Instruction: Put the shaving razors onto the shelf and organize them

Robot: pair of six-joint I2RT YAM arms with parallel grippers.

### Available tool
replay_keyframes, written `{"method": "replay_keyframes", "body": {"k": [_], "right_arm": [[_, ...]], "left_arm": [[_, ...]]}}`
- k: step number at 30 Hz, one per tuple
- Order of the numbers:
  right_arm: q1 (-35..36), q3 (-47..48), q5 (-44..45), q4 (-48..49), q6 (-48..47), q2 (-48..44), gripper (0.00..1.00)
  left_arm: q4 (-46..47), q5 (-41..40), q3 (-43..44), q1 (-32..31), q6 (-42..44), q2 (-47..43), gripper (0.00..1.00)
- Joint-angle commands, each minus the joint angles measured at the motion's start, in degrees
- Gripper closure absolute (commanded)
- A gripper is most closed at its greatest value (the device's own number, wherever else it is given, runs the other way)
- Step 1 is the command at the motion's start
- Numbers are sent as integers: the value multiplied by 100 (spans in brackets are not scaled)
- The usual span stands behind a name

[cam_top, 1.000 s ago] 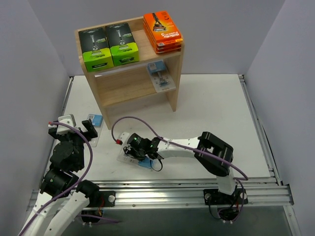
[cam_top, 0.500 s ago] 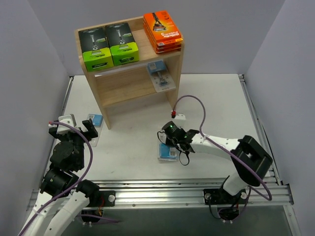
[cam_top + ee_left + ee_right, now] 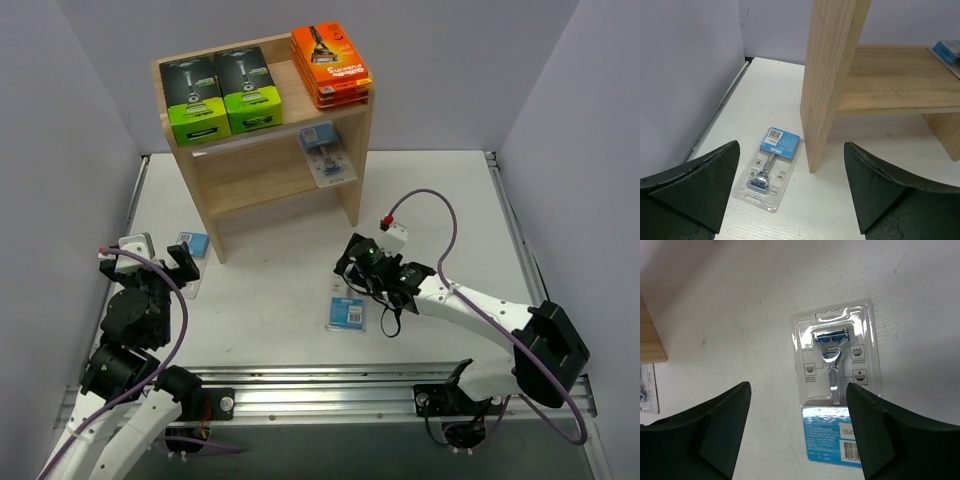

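Right gripper [image 3: 798, 386]: blunt dark fingers apart over a flat clear blister pack [image 3: 837, 385] on the white table [image 3: 740, 305] | left gripper [image 3: 791, 145]: fingers apart; second blister pack [image 3: 771, 167] beside the pale-wood shelf [image 3: 832, 75].

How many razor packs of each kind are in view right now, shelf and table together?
Orange boxes, stacked: 3
Black-and-lime boxes: 2
Clear blister packs: 3
Total: 8

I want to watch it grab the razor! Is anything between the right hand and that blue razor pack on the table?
Nothing visible is in the way. The open right hand hovers right over the blister pack, which lies flat on the white table.
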Motion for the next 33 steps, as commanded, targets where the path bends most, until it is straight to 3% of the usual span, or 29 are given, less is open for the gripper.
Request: {"method": "replay_keyframes", "body": {"k": [1, 15, 18, 21, 25, 30, 33], "right_arm": [[-139, -115, 339, -564, -194, -484, 28], [-95, -2006, -135, -318, 236, -1469, 30], [-69, -2156, -135, -327, 315, -1671, 36], [-60, -2322, -170, -283, 360, -1759, 51], [-25, -2569, -206, -231, 439, -1812, 82], [45, -2762, -232, -143, 492, -1839, 100], [107, -2806, -223, -117, 535, -1813, 100]], "left_arm": [[150, 58, 51, -14, -39, -55, 6], [133, 128, 69, -23, -57, 41, 6], [133, 128, 69, -23, -48, 59, 6], [133, 128, 69, -14, -39, 59, 6], [133, 137, 69, -23, -48, 59, 6], [124, 154, 69, -14, -57, 59, 6], [133, 163, 69, -23, -48, 50, 6]]}}
